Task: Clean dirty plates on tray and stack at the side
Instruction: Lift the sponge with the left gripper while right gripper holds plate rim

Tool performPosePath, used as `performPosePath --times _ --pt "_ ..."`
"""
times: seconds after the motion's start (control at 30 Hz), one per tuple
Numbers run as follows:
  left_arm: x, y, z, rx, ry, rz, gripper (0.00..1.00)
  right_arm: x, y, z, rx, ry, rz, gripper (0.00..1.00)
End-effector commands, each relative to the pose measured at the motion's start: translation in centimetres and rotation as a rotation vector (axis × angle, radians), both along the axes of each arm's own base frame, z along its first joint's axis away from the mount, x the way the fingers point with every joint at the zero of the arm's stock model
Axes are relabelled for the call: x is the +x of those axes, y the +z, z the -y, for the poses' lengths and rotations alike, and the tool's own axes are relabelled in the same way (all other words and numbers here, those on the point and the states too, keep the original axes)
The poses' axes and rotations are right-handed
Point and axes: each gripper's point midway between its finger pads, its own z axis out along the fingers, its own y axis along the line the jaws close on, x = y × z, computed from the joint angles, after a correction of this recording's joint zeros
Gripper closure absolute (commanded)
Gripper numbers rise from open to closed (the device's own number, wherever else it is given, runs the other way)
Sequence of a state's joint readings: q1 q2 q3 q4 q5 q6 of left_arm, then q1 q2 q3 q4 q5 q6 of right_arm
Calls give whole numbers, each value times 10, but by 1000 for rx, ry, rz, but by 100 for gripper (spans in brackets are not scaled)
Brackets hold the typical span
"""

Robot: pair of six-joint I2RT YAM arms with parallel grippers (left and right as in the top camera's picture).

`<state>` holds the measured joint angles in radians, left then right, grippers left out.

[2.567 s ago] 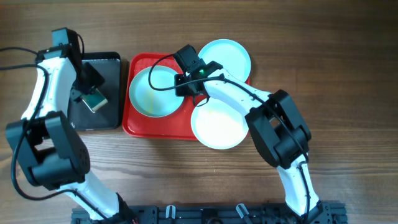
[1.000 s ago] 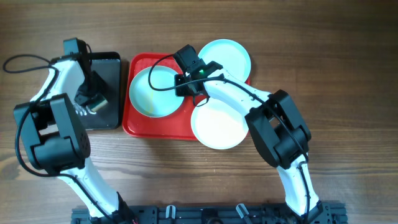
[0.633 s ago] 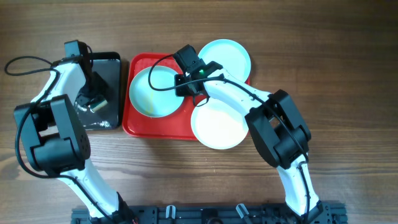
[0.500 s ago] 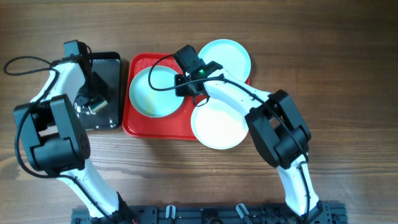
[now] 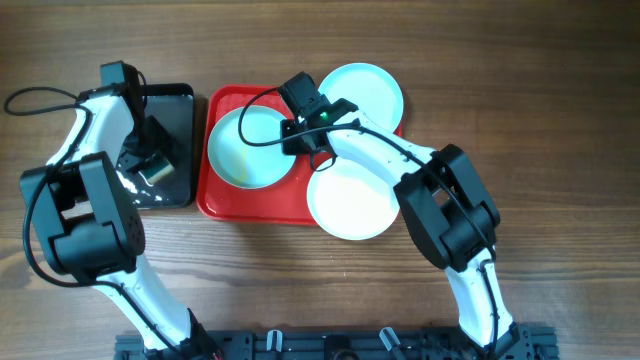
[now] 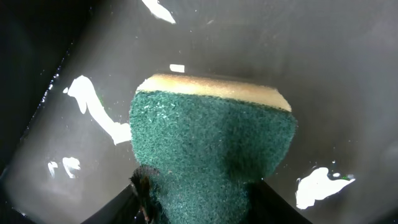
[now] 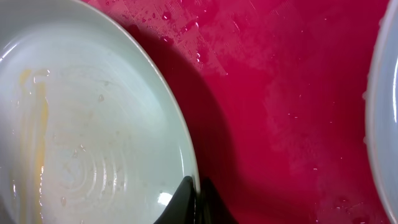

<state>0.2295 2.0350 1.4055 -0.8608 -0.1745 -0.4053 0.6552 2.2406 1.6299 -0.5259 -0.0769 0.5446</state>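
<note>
Green sponge sits pinched in my left gripper over the black tray. My right gripper nips the smeared plate by its rim, at the left end of the red tray. Scrubbing comes next, I judge: carry the sponge across.

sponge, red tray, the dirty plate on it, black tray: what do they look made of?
Sponge: foam, a pale yellow layer under a coarse green fibrous scouring face.
Red tray: likely plastic; smooth, glossy, water beading on it.
Plate: glossy and pale, ceramic or melamine, can't tell; faint concentric rings, yellow smear.
Black tray: probably plastic; smooth, dark, wet, with sharp light reflections.
</note>
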Motion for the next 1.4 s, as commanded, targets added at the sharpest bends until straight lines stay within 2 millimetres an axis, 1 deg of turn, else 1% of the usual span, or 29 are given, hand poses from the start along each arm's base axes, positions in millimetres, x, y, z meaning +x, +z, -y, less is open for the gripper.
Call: performPosePath --times 0.0,0.23,0.57,0.67,0.83,0.87,0.93,0.97,1.0,1.03,1.07,1.1,1.37 --pt "5 4 -2 -1 -5 13 59 -4 -26 11 -77 5 -21 94" --pt "4 8 -2 -1 -6 12 62 -4 -26 11 -75 5 -19 94" --pt "7 31 -2 11 -6 64 62 -4 -26 11 -75 5 -19 94" --pt "7 33 -2 11 -6 66 66 -4 -26 11 -75 5 -19 94" --pt "4 33 -2 9 -6 59 66 -4 -26 11 -75 5 -19 94" --pt "4 33 -2 10 -6 58 65 -4 -26 11 -75 5 -19 94" --pt "4 33 -1 9 -6 56 60 -4 -26 11 -75 5 -19 94" --pt "3 33 -1 8 -6 54 56 -4 -26 11 -75 5 -19 94" --pt "3 33 -1 8 -6 52 49 -4 -26 11 -75 5 -19 93" --pt "3 33 -1 8 -6 52 54 -4 -26 11 -75 5 -19 93" --pt "3 33 -1 8 -6 52 62 -4 -26 11 -75 5 -19 93" --pt "3 33 -1 8 -6 52 67 -4 -26 11 -75 5 -19 94" --pt "4 32 -2 9 -5 56 68 -4 -26 11 -75 5 -19 93"
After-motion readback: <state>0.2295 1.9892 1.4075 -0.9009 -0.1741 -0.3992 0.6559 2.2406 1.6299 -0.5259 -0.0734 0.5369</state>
